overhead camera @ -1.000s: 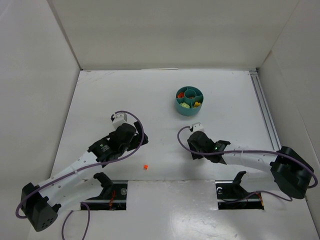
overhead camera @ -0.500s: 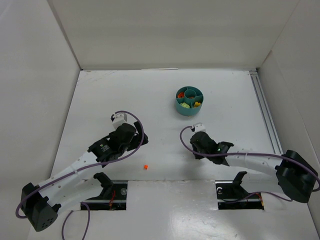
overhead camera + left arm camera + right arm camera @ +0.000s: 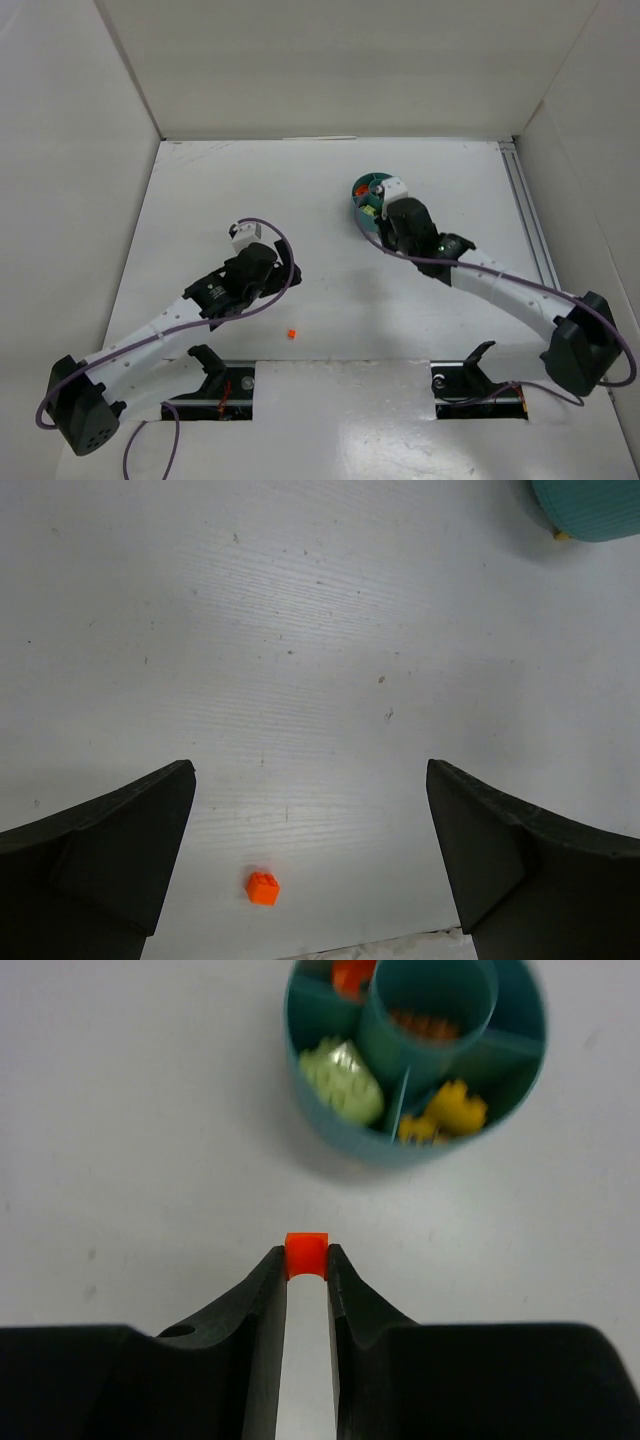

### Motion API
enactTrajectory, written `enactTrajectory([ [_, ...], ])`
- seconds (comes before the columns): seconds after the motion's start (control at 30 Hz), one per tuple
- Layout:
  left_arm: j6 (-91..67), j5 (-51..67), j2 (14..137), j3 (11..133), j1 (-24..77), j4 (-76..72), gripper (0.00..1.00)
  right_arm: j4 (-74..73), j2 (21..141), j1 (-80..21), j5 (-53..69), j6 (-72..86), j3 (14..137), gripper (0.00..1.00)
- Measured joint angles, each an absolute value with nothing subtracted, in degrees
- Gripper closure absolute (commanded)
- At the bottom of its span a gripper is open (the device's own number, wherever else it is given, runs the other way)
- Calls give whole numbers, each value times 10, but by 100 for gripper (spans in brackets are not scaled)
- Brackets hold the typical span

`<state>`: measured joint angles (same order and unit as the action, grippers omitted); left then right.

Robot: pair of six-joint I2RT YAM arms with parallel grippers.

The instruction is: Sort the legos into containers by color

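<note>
Pinching a tiny orange-red brick at its very fingertips, the right gripper is clamped on it. The brick's flat, square end shows just above the two black tips. Ahead of it on the table sits the tub, round and teal, with a raised centre ring and wedge sections around it. It is near the brick but not touching it.

The wrist picture is soft, yet the colours in the tub can be told. A pale green brick lies in the near-left wedge and yellow pieces in the near-right one. Orange bits lie inside the ring, and an orange-red piece lies in the far-left wedge. From above, the right arm's head covers much of the tub.

The left gripper hangs over bare table with its jaws spread wide, holding nothing. A loose brick, bright orange and cube-like, lies on the table between its fingers, nearer the left one and well apart from the tub.
</note>
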<state>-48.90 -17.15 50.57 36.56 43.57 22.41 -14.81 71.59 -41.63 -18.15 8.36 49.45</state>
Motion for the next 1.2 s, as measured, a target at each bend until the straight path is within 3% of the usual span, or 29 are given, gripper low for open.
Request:
enactTrajectory([
  [0.27,-450,-171,555,381,435,185,0,-110,914,-335,-136,-62,760,81],
  [0.5,-411,-146,604,414,409,162,0,-108,1054,-302,-88,-158,895,81],
  [0.97,-383,-119,641,429,400,156,0,-125,1110,-288,-77,-207,913,76],
  [1.2,-384,-117,642,437,400,162,0,-131,1110,-287,-79,-210,909,66],
])
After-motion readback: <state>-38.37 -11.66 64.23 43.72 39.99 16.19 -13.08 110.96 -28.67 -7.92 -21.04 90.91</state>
